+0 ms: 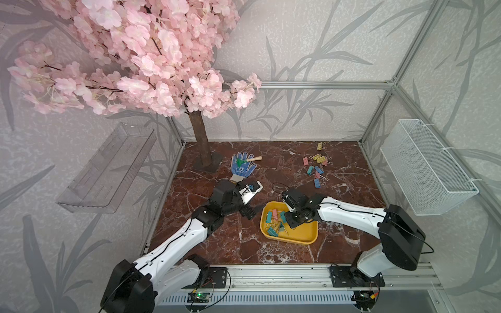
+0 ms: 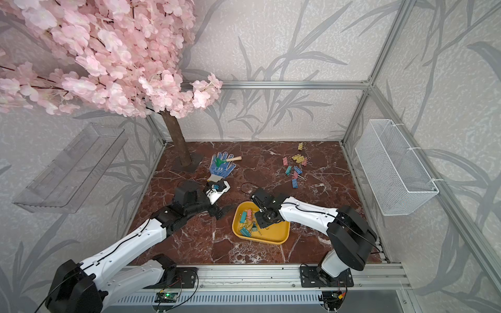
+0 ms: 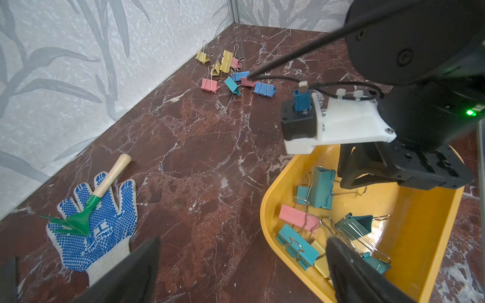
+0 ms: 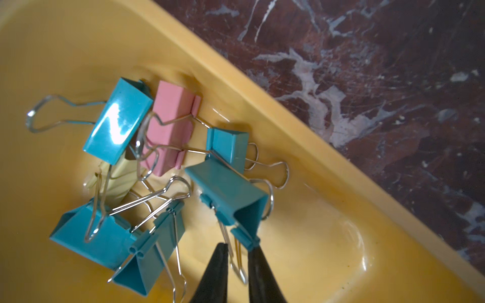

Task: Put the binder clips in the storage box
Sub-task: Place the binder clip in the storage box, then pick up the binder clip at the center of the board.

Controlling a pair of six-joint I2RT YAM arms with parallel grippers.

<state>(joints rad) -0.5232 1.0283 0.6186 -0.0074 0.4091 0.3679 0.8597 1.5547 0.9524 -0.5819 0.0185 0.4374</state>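
Right jaws slightly apart round wire loop of teal binder clip [image 4: 231,194] in glossy storage box [image 4: 328,249]. Left jaws wide apart.

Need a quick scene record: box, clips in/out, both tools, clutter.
storage box: yellow tray, near front, right of centre
binder clips in box: several, mostly teal, one pink, one yellow
loose binder clips: cluster on the table, far right, not yet boxed
right tool: over box, jaws slightly parted around the wire handle of a teal clip
left tool: open, empty, beside box
clutter: dotted glove with green rake on it
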